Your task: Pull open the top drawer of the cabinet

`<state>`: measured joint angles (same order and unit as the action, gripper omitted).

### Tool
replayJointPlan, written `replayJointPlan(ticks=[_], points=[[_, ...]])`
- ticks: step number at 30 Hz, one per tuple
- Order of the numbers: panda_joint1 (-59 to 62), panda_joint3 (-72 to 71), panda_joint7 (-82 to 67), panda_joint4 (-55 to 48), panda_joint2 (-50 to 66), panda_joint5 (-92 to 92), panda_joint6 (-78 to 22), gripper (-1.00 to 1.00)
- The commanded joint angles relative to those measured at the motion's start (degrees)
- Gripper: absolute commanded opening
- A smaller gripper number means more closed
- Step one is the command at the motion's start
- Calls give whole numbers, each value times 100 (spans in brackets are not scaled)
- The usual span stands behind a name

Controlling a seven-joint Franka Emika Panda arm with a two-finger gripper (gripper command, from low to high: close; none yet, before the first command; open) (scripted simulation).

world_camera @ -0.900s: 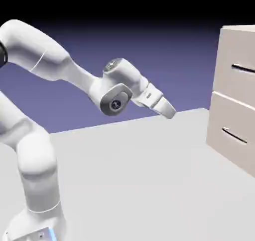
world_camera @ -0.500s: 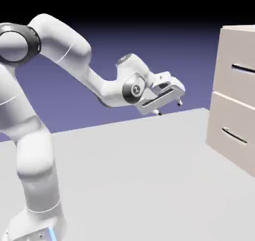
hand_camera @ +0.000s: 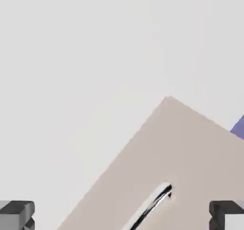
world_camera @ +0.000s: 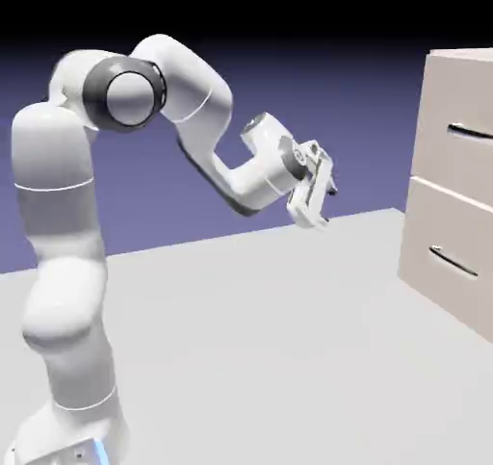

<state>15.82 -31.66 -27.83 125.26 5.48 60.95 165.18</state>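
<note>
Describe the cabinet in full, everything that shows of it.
The cabinet stands upright on the pale surface at the exterior view's right, its right part cut off by the picture's edge. It is boxy, beige and smooth, with two drawer fronts, one above the other, parted by a pale line. Each bears a slim, dark, glossy bar handle. Both drawers look closed. The gripper is apart from it, and nothing is seen touching the handles.

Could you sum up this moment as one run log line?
top drawer: closed | gripper: open, empty, short of cabinet | handle: untouched
</note>
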Motion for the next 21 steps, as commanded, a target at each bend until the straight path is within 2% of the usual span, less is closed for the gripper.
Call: replayJointPlan(ticks=[1,21], points=[[66,-112,-250,-127,136,216,-31,0],[1241,-2357,-5233,-2661,2840,4538,-657,0]])
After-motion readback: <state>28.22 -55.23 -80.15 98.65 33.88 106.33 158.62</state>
